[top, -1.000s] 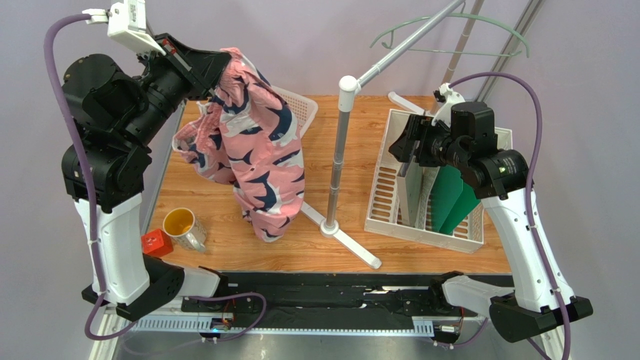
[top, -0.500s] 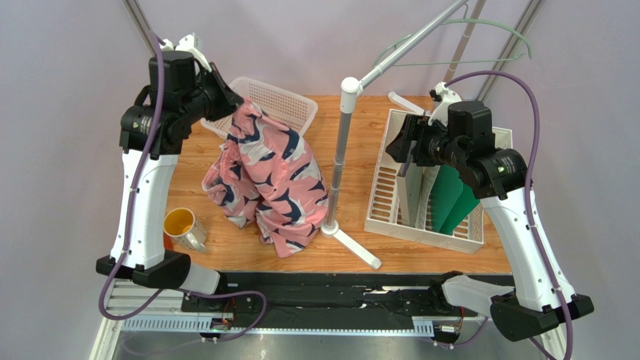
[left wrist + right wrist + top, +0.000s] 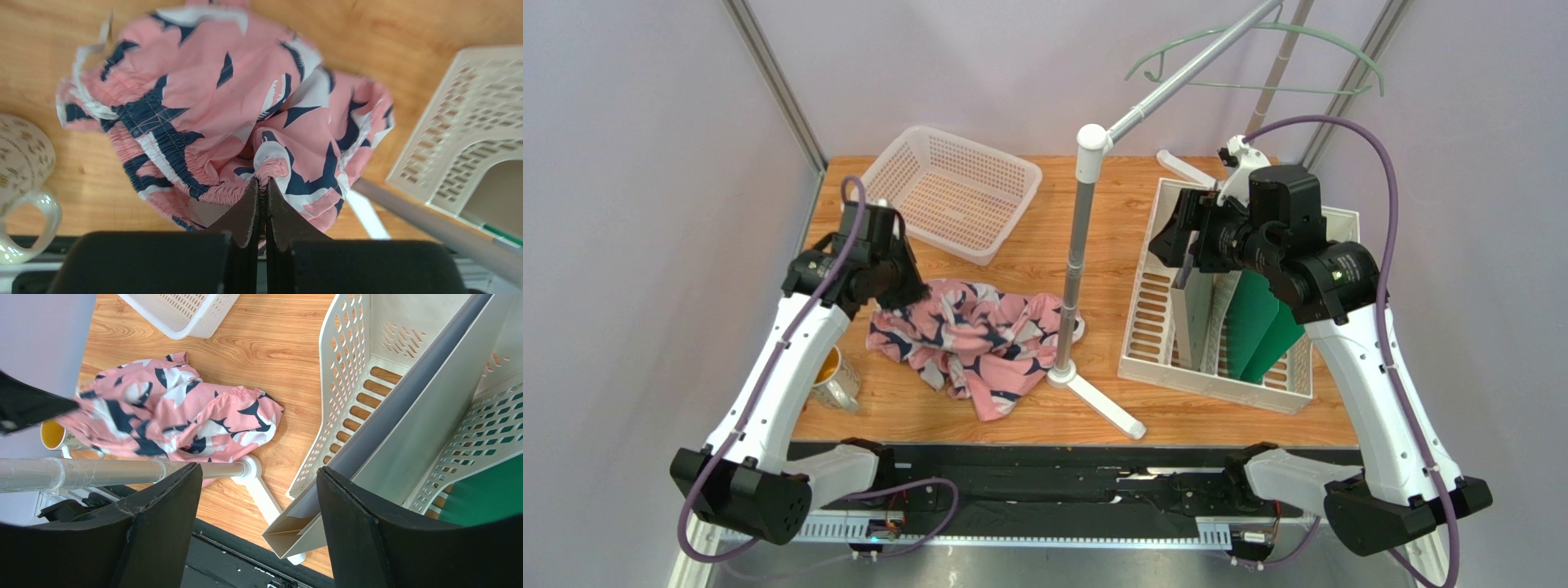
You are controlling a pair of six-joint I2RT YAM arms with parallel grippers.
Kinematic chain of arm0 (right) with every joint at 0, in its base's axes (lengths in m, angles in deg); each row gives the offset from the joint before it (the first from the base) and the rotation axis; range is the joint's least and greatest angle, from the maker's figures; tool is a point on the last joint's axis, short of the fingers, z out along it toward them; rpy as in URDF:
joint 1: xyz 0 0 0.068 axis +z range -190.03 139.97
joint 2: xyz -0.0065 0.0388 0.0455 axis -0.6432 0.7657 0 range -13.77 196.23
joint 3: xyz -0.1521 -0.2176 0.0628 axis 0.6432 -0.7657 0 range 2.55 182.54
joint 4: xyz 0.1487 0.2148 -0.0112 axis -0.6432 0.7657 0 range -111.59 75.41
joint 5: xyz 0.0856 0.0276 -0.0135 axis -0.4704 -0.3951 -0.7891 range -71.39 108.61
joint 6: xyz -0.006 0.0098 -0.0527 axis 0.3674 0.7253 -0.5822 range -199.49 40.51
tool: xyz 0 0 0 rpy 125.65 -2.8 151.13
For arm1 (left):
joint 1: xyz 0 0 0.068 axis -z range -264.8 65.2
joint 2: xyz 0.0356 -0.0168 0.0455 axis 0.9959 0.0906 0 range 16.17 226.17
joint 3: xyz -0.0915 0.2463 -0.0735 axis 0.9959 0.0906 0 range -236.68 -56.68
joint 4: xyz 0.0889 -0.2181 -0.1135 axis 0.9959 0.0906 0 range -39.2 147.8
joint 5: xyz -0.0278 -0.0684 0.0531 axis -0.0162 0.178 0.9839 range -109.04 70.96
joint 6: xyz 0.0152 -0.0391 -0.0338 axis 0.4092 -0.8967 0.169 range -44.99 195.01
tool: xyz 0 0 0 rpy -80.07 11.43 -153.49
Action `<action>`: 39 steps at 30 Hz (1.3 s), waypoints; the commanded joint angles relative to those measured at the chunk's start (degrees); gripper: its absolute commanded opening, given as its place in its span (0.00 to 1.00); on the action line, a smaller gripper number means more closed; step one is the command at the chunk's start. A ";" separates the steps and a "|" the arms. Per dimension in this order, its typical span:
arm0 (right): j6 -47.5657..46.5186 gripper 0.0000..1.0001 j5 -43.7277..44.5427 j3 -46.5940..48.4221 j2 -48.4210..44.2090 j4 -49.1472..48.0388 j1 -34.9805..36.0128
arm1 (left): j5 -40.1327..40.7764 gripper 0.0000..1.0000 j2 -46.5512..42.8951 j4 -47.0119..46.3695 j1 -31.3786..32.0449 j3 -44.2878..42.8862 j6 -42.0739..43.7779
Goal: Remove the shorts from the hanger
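Wooden table (image 3: 1038,417): fold of shorts (image 3: 209,92) between tips of left tool (image 3: 263,187)

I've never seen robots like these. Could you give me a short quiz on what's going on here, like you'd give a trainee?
1. True or false: the shorts hang on the hanger.
2. What is the left pincer shut on? A) the mug B) the shorts C) the white basket
3. Fill in: the right pincer is ___ and holds nothing.
Key: 1 false, they lie crumpled on the table; 2 B; 3 open.
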 commanded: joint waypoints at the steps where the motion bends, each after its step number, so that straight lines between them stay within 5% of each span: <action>1: 0.29 0.73 -0.87 -0.21 -0.23 -1.51 0.32 | -2.80 0.00 -1.31 -4.34 2.17 7.56 0.35; 4: 0.64 0.73 -1.39 -0.48 -0.23 -1.59 0.41 | -3.76 0.11 0.53 -4.34 2.70 9.42 3.34; 7: 0.64 0.73 -1.66 -0.48 -0.05 -1.33 0.58 | -5.70 0.47 2.12 -4.78 4.02 8.99 5.98; 8: 0.73 0.73 -1.48 -0.48 -0.05 -1.33 0.84 | -5.79 0.75 2.82 -4.78 4.72 8.72 6.33; 12: 0.38 0.73 -1.40 -0.92 -0.05 -1.24 1.02 | -6.58 0.96 5.80 -4.95 9.89 7.93 6.95; 19: -0.06 0.73 -0.60 -1.71 -0.76 -1.50 1.02 | -0.78 1.00 14.42 -4.95 19.04 1.16 13.97; 26: -1.20 0.74 1.50 -2.59 -2.51 -1.42 1.02 | -0.78 0.99 15.32 -10.66 20.19 7.39 20.39; 39: -0.94 0.74 2.47 -1.18 -1.81 -1.51 0.94 | 4.33 0.99 20.40 -19.26 27.75 17.14 12.05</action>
